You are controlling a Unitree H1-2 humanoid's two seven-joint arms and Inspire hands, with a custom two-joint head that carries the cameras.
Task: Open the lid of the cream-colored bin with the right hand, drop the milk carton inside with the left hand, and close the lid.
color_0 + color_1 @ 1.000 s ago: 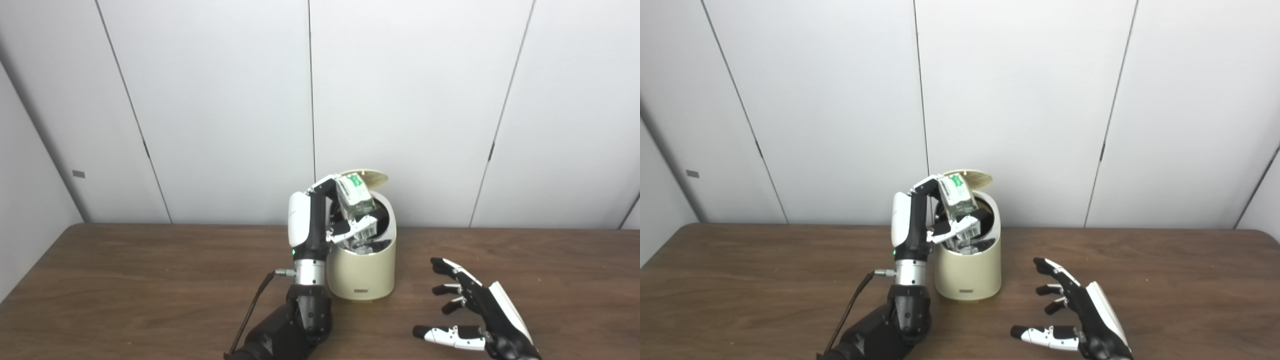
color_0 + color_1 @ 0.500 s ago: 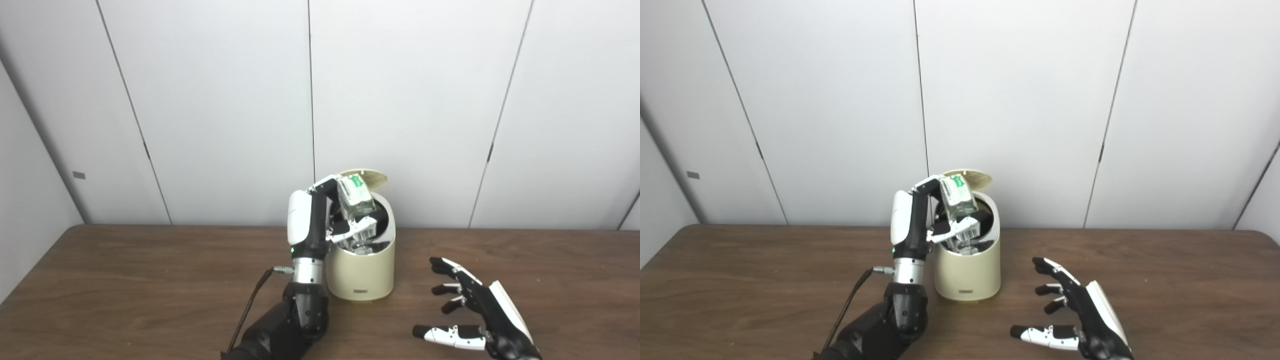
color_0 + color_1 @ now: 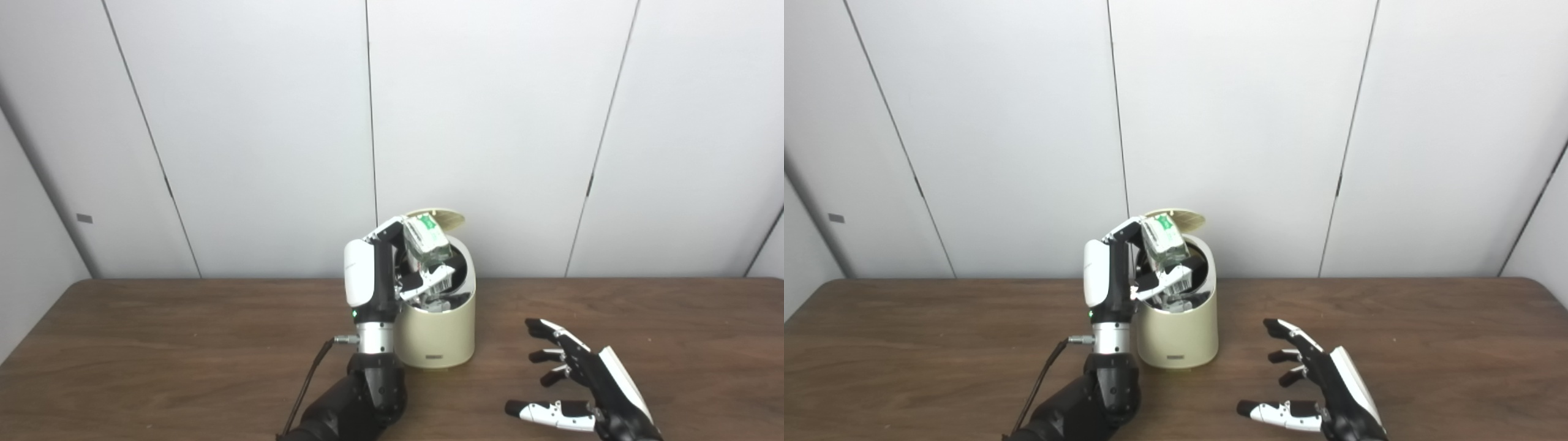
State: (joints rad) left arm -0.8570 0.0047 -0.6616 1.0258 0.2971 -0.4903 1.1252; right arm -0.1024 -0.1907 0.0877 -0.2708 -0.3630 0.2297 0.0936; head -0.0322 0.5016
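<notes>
Now your left hand (image 3: 392, 269) grips the boxy milk carton (image 3: 425, 244) over the rounded cream bin (image 3: 438, 331), lid (image 3: 442, 216) up; right hand (image 3: 582, 383) fingers spread above the wood-grain table (image 3: 153, 355).

The left robot hand (image 3: 392, 272) holds the milk carton (image 3: 427, 243) over the open cream-colored bin (image 3: 436, 327).

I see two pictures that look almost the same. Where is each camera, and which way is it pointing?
Left eye view: on the robot's head, looking forward and down over the table to the white wall; both arms enter from the bottom edge.
Right eye view: beside it on the head, facing the same way; the scene sits a little further left.
Shared: the left hand holding the milk carton over the cream-colored bin, its lid up, and the right hand open above the table.
</notes>
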